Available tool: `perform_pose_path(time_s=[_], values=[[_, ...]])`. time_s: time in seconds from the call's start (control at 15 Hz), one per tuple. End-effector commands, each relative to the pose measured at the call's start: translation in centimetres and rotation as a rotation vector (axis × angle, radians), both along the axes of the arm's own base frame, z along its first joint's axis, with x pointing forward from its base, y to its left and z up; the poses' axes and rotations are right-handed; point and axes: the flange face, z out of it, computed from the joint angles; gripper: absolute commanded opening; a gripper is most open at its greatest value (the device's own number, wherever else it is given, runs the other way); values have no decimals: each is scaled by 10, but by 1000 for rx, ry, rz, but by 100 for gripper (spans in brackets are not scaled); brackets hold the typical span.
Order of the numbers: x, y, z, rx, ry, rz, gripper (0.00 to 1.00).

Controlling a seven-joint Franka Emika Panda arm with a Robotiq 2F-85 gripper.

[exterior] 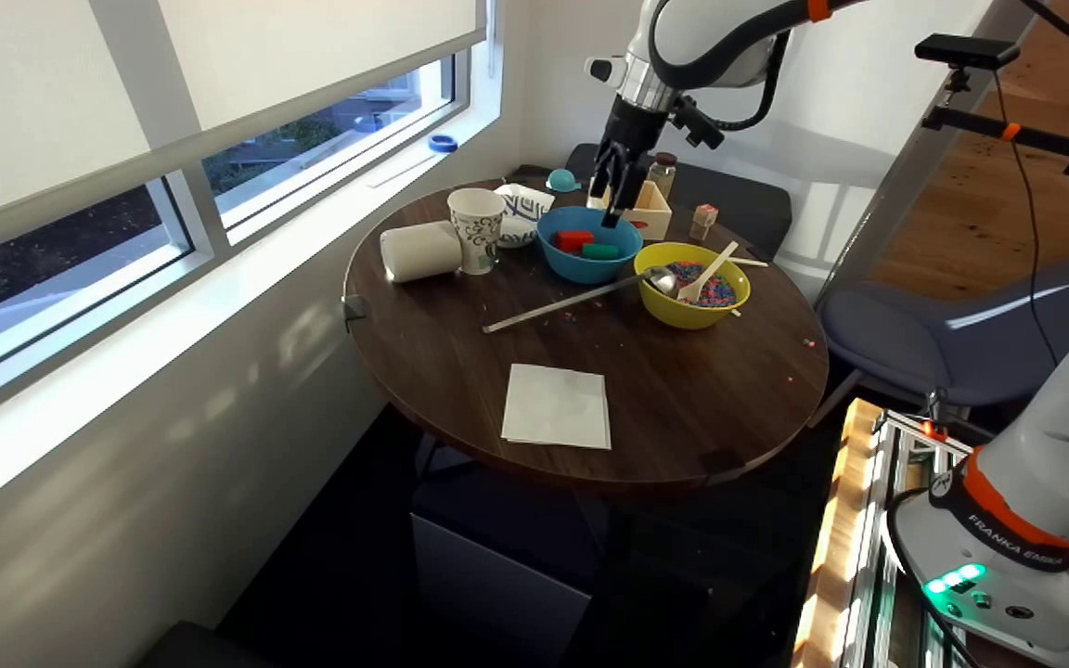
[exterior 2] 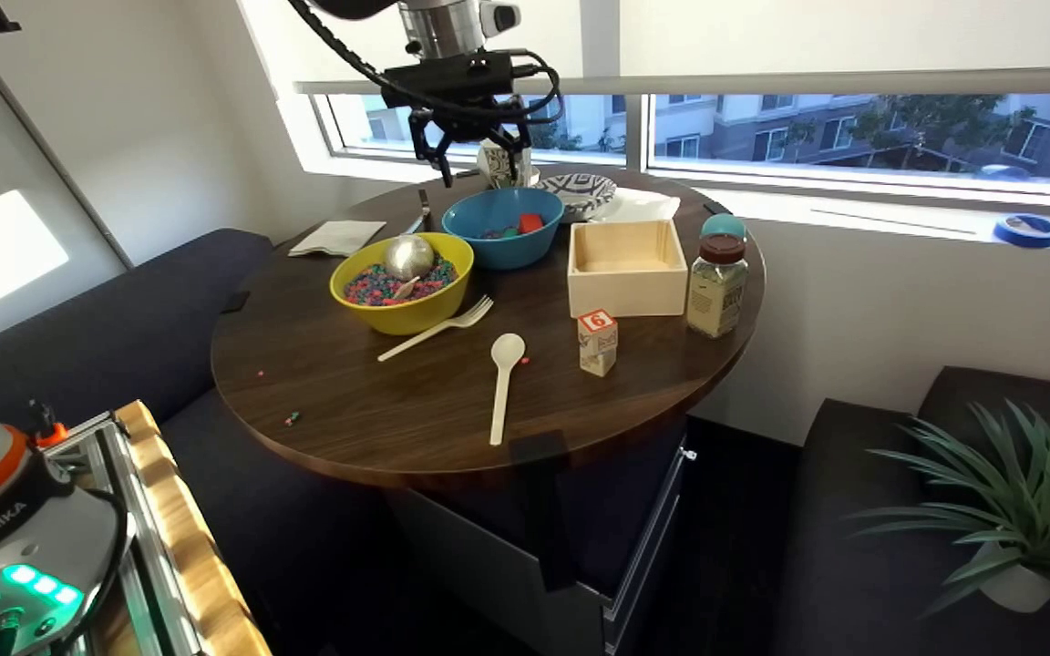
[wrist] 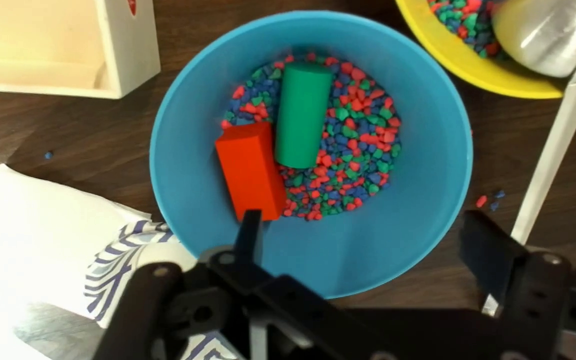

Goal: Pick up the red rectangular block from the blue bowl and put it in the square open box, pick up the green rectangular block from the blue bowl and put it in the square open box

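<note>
Nearest me, in an exterior view, a pale spoon (exterior 2: 501, 387) lies by the near edge of the round wooden table (exterior 2: 379, 419). Farther, on the right, two toy cubes (exterior 2: 598, 339) stand one on top of the other; the top one has a red 6. On the left, a pale fork (exterior 2: 439, 328) lies just beside the yellow bowl (exterior 2: 397, 319), which has tiny colored bits (exterior 2: 370, 292) and a metal ladle (exterior 2: 408, 257) in it. The square open box (exterior 2: 627, 293) sits on the right, with a brown-lidded jar (exterior 2: 716, 293) just beside it. Farther back is the blue bowl (exterior 2: 511, 254). The wrist view shows the red rectangular block (wrist: 250, 172) and a green cylinder (wrist: 303, 117) inside it, lying side by side. The black gripper (exterior 2: 480, 177) hangs over the blue bowl with its fingers (wrist: 251, 237) wide apart. Behind are a patterned bowl (exterior 2: 577, 193) and the window (exterior 2: 803, 141).
</note>
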Motion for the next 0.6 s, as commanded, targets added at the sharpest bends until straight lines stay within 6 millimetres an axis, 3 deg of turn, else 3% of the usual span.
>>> perform_pose_path(time_s=[0.0,0.53], values=[[17,1,-19,12,-14,23,100],[40,-9,-52,10,-29,3,98]])
